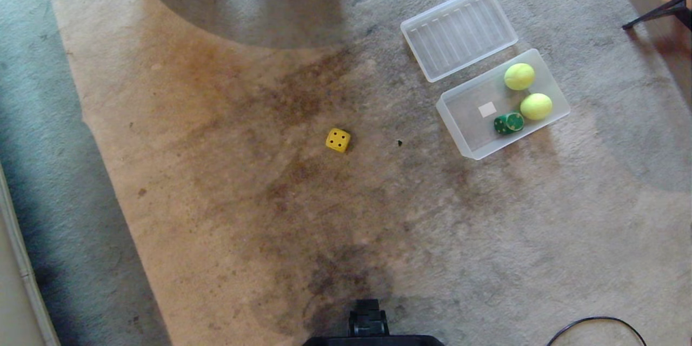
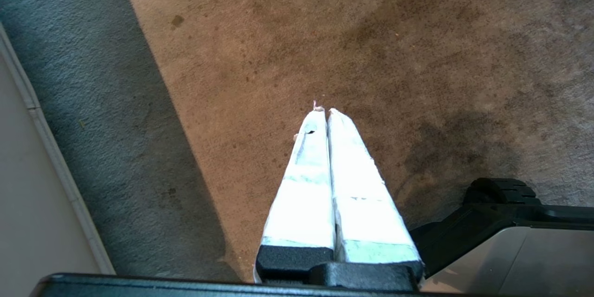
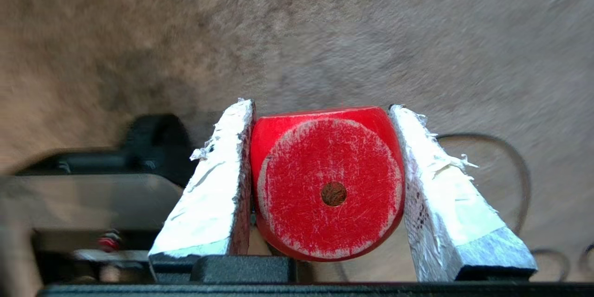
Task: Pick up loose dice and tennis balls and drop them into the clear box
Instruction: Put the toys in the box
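Red die (image 3: 327, 181) between right tool (image 3: 322, 111) fingers, above stained carpet (image 3: 325, 32).

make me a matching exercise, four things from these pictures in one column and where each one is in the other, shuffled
Things:
1. rounded red die with one pip showing
2. yellow rounded die
3. dark green die
4. flat ribbed translucent lid

Places:
A. loose on the stained carpet, apart from the box
B. inside the clear frosted plastic box, beside the two fuzzy yellow-green tennis balls
C. clamped between the taped fingers of the right pincer
D. lying on the carpet next to the box

Pairs: 1-C, 2-A, 3-B, 4-D
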Available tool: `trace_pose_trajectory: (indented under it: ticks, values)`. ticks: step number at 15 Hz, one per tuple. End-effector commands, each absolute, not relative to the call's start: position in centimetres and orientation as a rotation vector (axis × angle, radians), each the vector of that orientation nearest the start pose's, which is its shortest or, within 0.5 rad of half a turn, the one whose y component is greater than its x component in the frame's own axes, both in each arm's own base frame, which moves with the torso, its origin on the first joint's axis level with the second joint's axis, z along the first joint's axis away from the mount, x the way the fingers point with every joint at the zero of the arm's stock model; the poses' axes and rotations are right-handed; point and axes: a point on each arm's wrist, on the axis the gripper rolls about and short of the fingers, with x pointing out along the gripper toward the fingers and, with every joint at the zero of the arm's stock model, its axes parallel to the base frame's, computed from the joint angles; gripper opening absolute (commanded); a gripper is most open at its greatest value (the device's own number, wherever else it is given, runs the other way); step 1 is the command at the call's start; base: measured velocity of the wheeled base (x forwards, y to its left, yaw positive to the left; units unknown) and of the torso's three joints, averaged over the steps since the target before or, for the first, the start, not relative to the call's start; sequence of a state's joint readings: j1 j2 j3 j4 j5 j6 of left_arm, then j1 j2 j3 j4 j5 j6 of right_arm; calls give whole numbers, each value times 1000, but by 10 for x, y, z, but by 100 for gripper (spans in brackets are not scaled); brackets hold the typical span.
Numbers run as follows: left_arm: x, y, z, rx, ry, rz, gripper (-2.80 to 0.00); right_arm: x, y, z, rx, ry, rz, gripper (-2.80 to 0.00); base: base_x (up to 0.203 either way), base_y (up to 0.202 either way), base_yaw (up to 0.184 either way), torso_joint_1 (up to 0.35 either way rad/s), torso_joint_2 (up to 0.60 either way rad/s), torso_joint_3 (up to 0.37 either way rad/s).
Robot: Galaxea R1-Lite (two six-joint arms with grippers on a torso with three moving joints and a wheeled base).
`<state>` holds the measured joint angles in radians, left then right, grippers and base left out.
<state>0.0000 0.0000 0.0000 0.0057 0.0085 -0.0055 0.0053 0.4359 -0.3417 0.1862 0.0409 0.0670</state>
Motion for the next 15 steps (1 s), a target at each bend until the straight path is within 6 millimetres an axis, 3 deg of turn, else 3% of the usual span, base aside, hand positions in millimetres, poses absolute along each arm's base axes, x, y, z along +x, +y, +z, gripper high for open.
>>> trace_pose_trajectory:
  ticks: [1,4,6,10,12,15]
  values:
    - [-23,0,75,-6,6,9,-280,62,1,167,103,456,26,-280,0,0,0,0,0,0]
    - [-23,0,75,-6,6,9,-280,149,2,171,150,460,-1,-280,0,0,0,0,0,0]
    - [-23,0,75,-6,6,9,-280,208,2,158,163,433,-23,-280,0,0,0,0,0,0]
    - [-23,0,75,-6,6,9,-280,297,1,134,150,230,-52,-280,0,0,0,0,0,0]
    - [-23,0,75,-6,6,9,-280,326,1,138,125,51,-51,-280,0,0,0,0,0,0]
    - [-23,0,75,-6,6,9,-280,328,1,140,117,32,-54,-280,0,0,0,0,0,0]
